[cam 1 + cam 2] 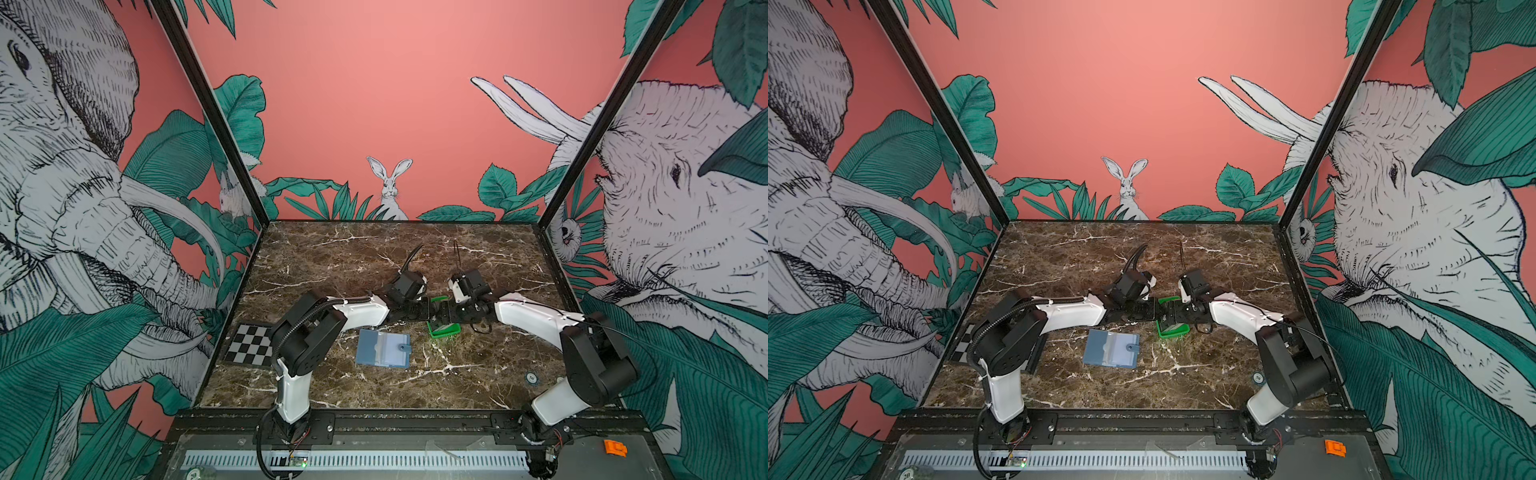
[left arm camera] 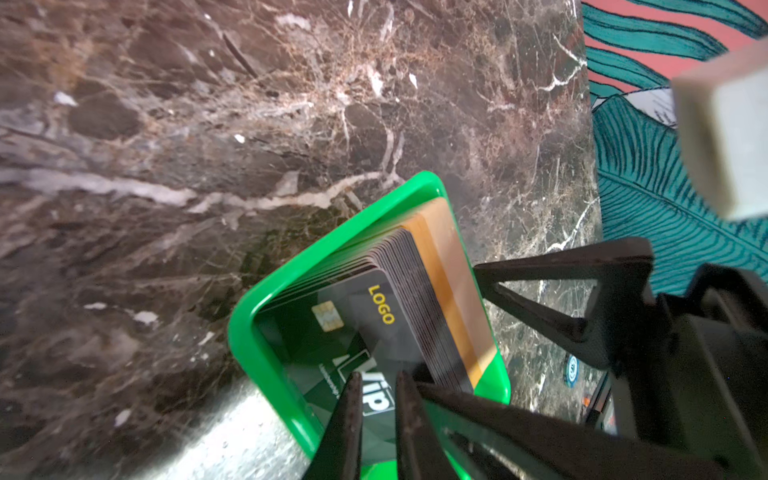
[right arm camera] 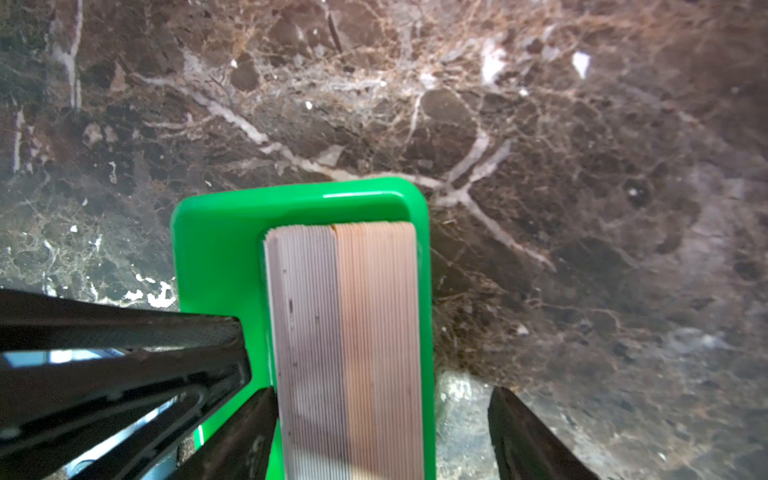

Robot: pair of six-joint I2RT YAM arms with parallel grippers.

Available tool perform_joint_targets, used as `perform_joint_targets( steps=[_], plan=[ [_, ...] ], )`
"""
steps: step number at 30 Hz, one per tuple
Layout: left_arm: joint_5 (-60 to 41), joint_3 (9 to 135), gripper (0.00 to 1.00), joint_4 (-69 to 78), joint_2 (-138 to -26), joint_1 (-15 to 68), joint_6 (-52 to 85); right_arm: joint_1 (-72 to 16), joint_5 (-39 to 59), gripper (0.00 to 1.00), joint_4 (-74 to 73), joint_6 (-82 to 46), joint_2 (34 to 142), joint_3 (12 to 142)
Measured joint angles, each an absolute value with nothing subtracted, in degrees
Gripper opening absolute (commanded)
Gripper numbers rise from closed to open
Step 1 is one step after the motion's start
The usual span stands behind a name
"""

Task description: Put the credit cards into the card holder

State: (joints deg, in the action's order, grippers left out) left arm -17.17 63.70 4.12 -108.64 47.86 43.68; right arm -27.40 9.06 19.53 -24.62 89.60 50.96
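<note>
Marble bench (image 1: 374,257) ringed by jungle murals: both arms meet at the green tray (image 2: 243,336) of credit cards (image 3: 345,332).

The cards stand on edge in the green tray, which leaves the front one free to be peeled off. The left gripper (image 2: 377,376) has its fingers a narrow gap apart at the top of the black VIP card (image 2: 374,328); whether they pinch it yet cannot be told. The right gripper (image 3: 382,390) is spread wide and holds nothing. It straddles the stack and one tray wall, likely to steady the tray during the pull. The card holder (image 1: 383,348) lies open near the tray, sleeves up, probably so a card can slide straight in.
</note>
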Motion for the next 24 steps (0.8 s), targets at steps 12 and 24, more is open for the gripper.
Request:
perform_joint_targets(
  steps=[12,24],
  plan=[
    [-18.15,63.72,0.16,4.58,-109.14,47.94,43.68,-26.06,9.08,0.77,20.08,-24.40,88.20,50.94],
    [-19.05,65.43,0.15,6.15,-111.55,48.34,43.99,-25.80,11.29,0.56,20.71,-26.39,78.48,48.03]
  ],
)
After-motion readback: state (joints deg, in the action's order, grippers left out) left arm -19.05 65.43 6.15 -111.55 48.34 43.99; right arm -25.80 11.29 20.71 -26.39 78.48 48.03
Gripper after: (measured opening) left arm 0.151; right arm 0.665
